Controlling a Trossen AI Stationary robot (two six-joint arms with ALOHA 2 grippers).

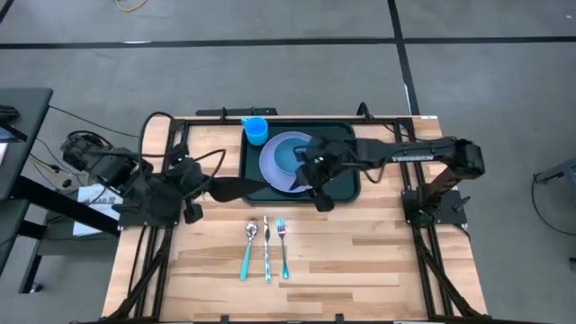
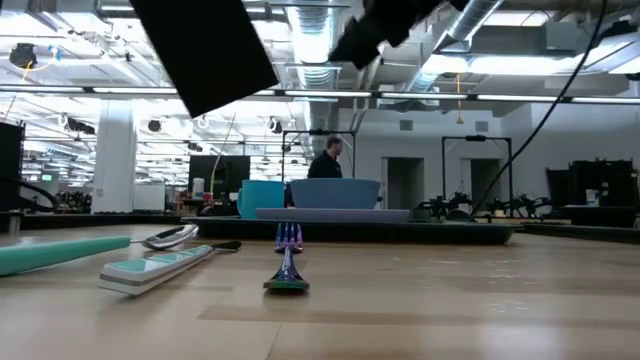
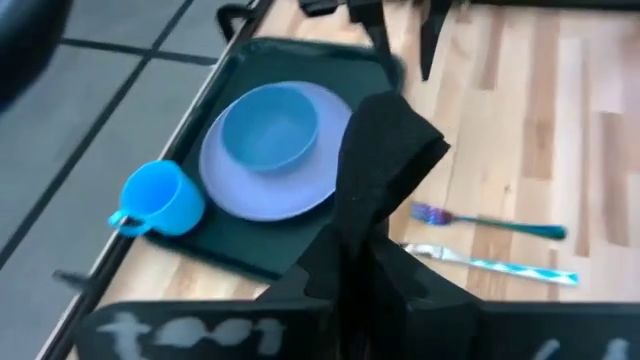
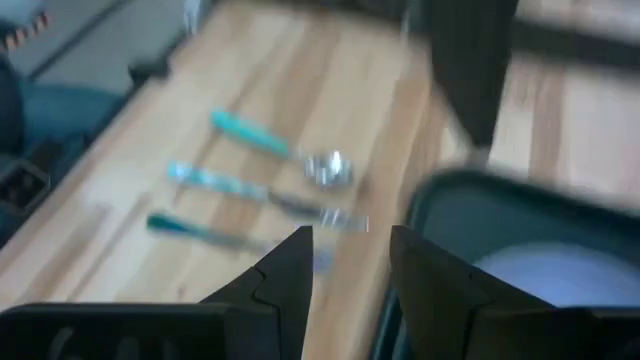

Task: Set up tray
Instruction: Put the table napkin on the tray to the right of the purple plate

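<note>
Two arms over a wooden table. Tray sits at the far middle of the tabletop, its far rim close to the table's back edge, long side running across.

On the tray: lavender plate with a blue bowl on it, roughly centred. Blue cup stands at the tray's far-left corner, at the rim; whether inside or just over it, cannot tell from above. In the left wrist view the cup sits just beside the plate, inside the tray's corner.

Left gripper hangs off the tray's left edge, claw clamped tight on a black napkin. Napkin is lifted clear of the wood and reaches toward the tray's near-left corner; in the left wrist view the cloth hangs ahead of the fingers, overlapping the plate's edge in sight line.

Right gripper is above the tray's near edge, beside the plate, claw part open, nothing between the fingers.

Cutlery lies in a row on bare wood nearer the front, well apart from the tray: spoon, knife, fork, handles toward the front edge.

Open wood: broad strips left and right of the cutlery, and the band between cutlery and tray.
</note>
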